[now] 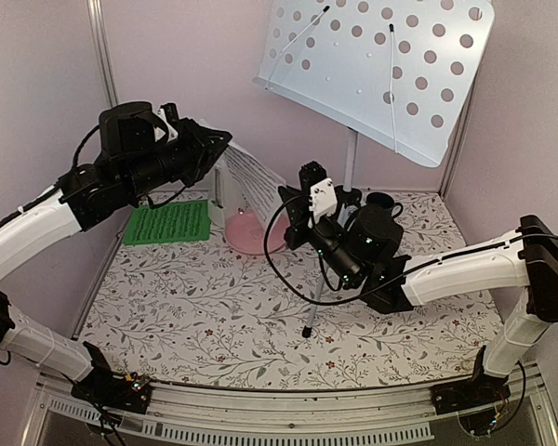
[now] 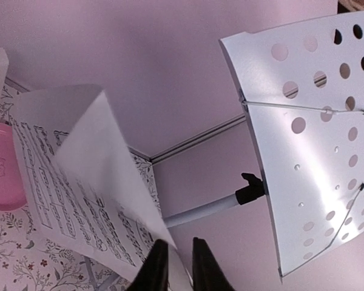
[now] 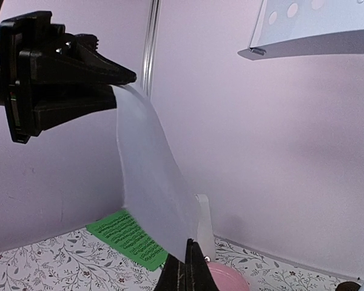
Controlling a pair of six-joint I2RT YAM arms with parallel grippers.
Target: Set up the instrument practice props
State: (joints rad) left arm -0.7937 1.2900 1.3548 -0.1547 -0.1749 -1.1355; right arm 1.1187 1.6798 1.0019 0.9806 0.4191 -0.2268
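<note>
The white music sheet [image 1: 253, 172], thin limp paper printed with staves, hangs bowed above the floral counter [image 1: 205, 316]. Its long axis slopes from high left down to the right. The left fingers [image 1: 214, 144] are clenched on its upper end and the right fingers [image 3: 191, 267] on its lower corner. The green sheet [image 1: 167, 223] lies flat at far left. The white sheet hides most of the white metronome [image 3: 203, 225], and the frame cuts off the top of the perforated stand [image 1: 381, 65].

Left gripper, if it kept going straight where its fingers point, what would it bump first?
Probably the music stand's silver pole, just below the perforated desk; depth is unclear, so it might slip past to the pink wall. Its fingers hold the white sheet.
</note>
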